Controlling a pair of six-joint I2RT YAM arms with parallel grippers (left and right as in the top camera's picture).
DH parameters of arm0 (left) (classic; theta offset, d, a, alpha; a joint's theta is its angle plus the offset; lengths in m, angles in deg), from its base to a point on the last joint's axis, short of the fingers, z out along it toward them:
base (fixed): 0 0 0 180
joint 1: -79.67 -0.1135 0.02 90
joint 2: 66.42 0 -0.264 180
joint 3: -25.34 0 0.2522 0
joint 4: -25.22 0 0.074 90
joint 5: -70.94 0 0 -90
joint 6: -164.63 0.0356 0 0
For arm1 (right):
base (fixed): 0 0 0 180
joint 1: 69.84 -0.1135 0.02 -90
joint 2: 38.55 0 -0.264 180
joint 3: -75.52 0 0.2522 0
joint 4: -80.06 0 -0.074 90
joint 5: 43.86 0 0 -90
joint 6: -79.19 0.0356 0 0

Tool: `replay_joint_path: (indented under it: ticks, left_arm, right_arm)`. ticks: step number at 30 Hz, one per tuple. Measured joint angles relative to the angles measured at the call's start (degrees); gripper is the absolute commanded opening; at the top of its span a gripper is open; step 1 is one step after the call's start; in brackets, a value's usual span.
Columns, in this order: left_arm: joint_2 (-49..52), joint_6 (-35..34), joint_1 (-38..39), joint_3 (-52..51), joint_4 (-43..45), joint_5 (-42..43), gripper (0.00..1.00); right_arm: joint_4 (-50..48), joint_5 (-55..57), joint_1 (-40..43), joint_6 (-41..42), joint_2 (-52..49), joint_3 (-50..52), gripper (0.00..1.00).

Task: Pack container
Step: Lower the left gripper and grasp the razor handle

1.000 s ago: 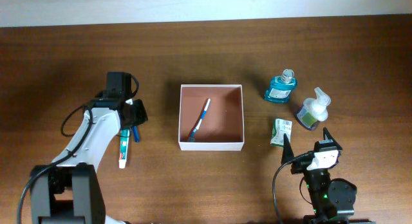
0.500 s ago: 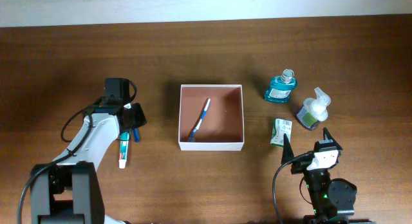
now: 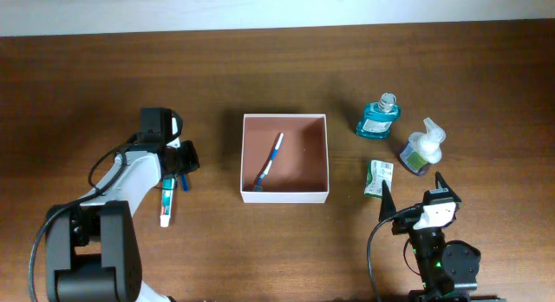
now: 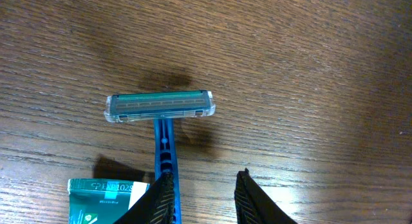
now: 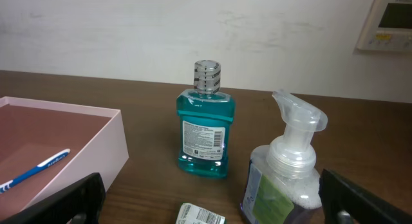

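- The left gripper [image 4: 205, 177] hung low over the razor [image 4: 159, 107]. Its jaws were part-way apart with bare wood in the gap, so nothing was grasped.
- The razor handle ran along the inner edge of one finger [image 4: 162, 197], not down the middle of the gap. The wrist view cropped the fingers, so contact was unclear; possibly they touched.
- Risk 1: closing from this offset would likely shove the handle sideways or nip only its edge. The razor could then swivel, or slip out on the lift. Cause: the gripper was not centred on the handle.
- Risk 2: the tube [image 3: 165, 205] lay just beside the razor, with its green end near that same finger. A descending finger could snag it and drag both.
- Risk 3: the handle was thin and lay flat on the table [image 3: 87, 76], so the fingertips might skid over it instead of getting under it.
- The right gripper [image 3: 413, 187] was spread wide and empty, near the packet [image 3: 378, 178]. The mouthwash [image 5: 205, 130] and pump bottle [image 5: 283, 179] stood close ahead, and a careless advance could topple the tall pump bottle.
- The container [image 3: 284, 196] sat mid-table between the arms, upright and well apart from both grippers.
- It was shallow, square and open-topped, with white walls and rim and a pinkish-brown inside.
- It held one toothbrush [image 3: 270, 160], lying diagonally left of centre, and most of the floor was bare.
- Judged early in the packing, with five items outside.
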Motion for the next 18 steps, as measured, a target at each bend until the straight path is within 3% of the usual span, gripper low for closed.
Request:
replay_joint_path:
  ticks: [8, 12, 18]
  left_arm:
    - [0.0, 0.6, 0.0, 0.0, 0.0, -0.2, 0.33]
    - [0.0, 0.6, 0.0, 0.0, 0.7, -0.5, 0.15]
    - [0.0, 1.0, 0.0, 0.0, 0.7, -0.7, 0.18]
  right_arm:
    - [0.0, 0.0, 0.0, 0.0, 0.0, 0.0, 0.99]
    - [0.0, 0.0, 0.0, 0.0, 0.0, 0.0, 0.99]
    - [0.0, 0.0, 0.0, 0.0, 0.0, 0.0, 0.99]
